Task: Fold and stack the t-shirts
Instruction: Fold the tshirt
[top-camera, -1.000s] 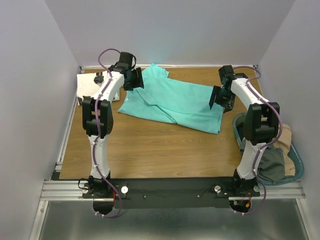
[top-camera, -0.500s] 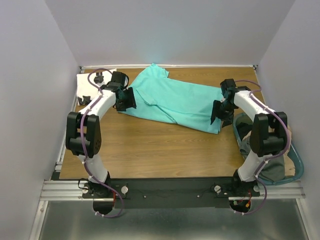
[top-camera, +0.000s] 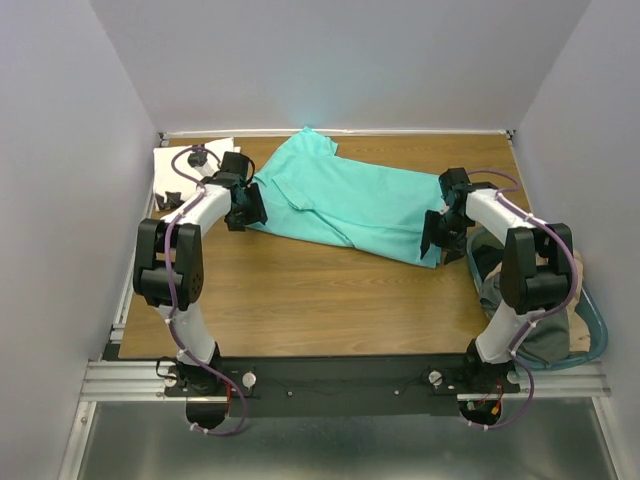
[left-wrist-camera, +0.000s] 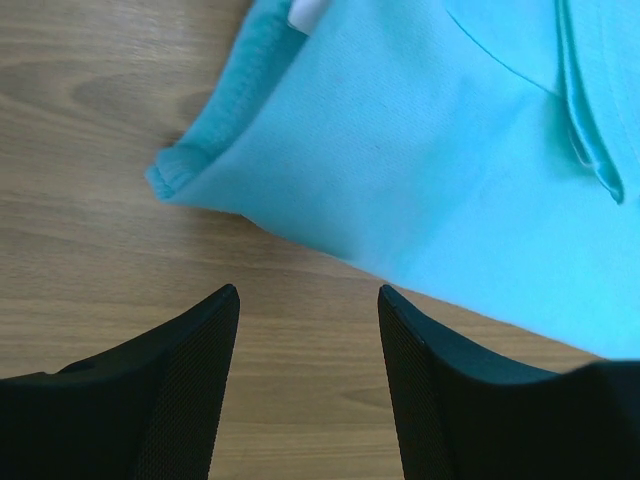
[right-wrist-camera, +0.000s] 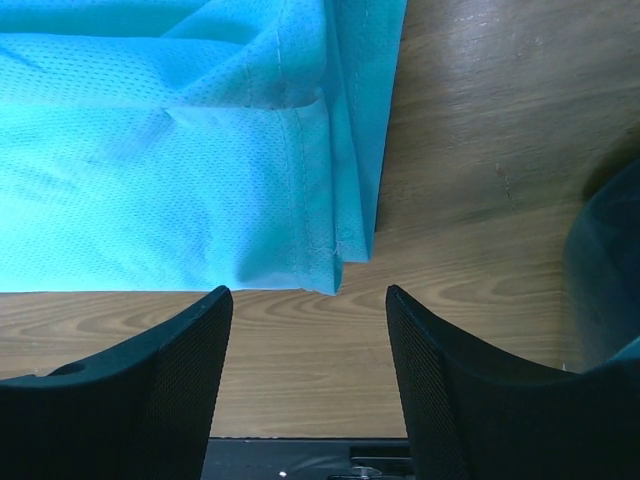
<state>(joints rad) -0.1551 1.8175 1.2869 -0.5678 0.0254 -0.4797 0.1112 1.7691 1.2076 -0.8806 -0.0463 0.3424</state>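
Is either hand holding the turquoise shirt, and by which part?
Nothing is held: the left hand and right hand are open beside the turquoise shirt.

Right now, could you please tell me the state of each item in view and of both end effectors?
Bright turquoise cloth t-shirt: lying partly folded, not held.
White cloth t-shirt with black marks: folded, at the far left corner.
Left end effector: open, empty, by the turquoise shirt's left edge.
Right end effector: open, empty, by its near right corner.
Teal-rimmed basket: holding crumpled clothes.
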